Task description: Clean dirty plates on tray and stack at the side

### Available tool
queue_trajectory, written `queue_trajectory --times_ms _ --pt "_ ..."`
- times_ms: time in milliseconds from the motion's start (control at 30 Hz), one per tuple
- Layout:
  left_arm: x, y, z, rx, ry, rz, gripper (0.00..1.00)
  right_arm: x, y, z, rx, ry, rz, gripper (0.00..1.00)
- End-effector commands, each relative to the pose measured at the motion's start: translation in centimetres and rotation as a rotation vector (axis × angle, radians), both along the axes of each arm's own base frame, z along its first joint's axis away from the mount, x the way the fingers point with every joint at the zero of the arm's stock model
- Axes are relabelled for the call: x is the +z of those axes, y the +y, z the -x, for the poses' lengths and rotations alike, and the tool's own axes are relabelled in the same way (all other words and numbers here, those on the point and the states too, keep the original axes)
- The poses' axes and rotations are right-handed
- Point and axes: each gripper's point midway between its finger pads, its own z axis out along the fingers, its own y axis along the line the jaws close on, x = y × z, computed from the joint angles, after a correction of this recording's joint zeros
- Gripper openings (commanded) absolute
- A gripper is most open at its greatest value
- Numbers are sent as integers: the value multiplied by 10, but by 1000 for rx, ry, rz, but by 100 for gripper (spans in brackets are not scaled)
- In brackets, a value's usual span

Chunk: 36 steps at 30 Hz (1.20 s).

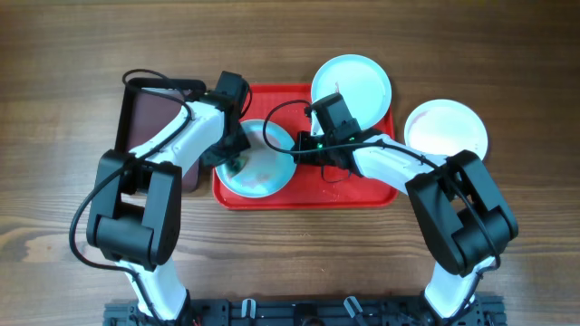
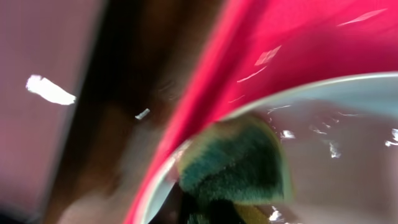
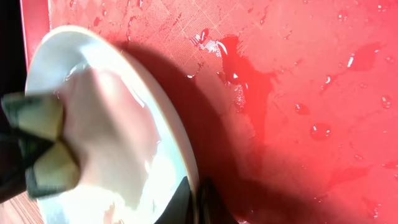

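Sponge (image 2: 236, 162) on held plate (image 1: 267, 167), both claws busy

Toward the left edge of the counter (image 1: 72, 54) lies a dark tray (image 1: 149, 118), long side running from near to far. Its right side sits just beside the red tray (image 1: 376, 190).

Left claw (image 1: 234, 161) reaches over the dark tray's far corner and down onto the left part of the held plate. It is closed on the green sponge, which presses against the plate's inner surface close to the rim. The left wrist view is blurred, so its fingers cannot be made out there.

The held plate is pale turquoise with a red-brown smear and a wet film. It lies in the left half of the red tray, around the middle of the counter. Right claw (image 3: 193, 186) pinches this plate's right rim, one finger above and one below.

Droplets (image 3: 320, 130) and a small puddle of water dot the bare right half of the red tray.

A second turquoise plate, the far plate (image 1: 358, 77), overlaps the red tray's far right corner. It looks clean.

Toward the right edge of the counter, off the tray and just beside it, lies the white plate (image 1: 446, 129).
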Motion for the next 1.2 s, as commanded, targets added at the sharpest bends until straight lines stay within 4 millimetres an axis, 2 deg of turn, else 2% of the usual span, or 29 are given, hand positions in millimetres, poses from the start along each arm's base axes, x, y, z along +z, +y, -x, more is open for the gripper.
queue_trajectory --times_ms 0,67,100,200,267,400,600,700,800,900,933,1033,1100,1167 --pt "-16 34 36 -14 155 -135 4 -17 -4 7 -4 49 21 4" --pt "-19 9 46 -143 222 22 4 -17 -4 7 -4 50 21 4" --pt "-19 -10 51 -219 249 140 4 -17 -4 7 -4 49 21 4" --pt "-7 -66 62 -400 263 497 4 -17 -4 7 -4 49 21 4" --pt "2 -88 62 -466 234 641 4 -17 -4 8 -3 51 20 4" --pt "3 -101 55 -506 185 674 4 -17 -3 8 -2 53 18 4" --pt "-10 -128 37 -516 84 661 4 -17 -3 10 4 60 13 4" --pt "-18 -126 16 -461 19 607 4 -18 -3 11 4 64 15 4" --pt "-15 -128 -6 -451 -70 613 4 -18 -3 10 3 64 15 4" --pt "-13 -115 -31 -360 -143 600 4 -18 -3 11 3 66 16 4" --pt "-14 -106 -37 -322 -157 578 4 -18 -3 11 4 66 16 4" --pt "-22 -55 -52 -206 -171 420 4 -18 -3 12 4 69 17 4" --pt "-25 -19 -52 -97 -143 305 4 -18 -3 11 3 69 17 4" --pt "-24 5 -47 -11 -104 247 4 -18 -3 11 3 68 17 4"
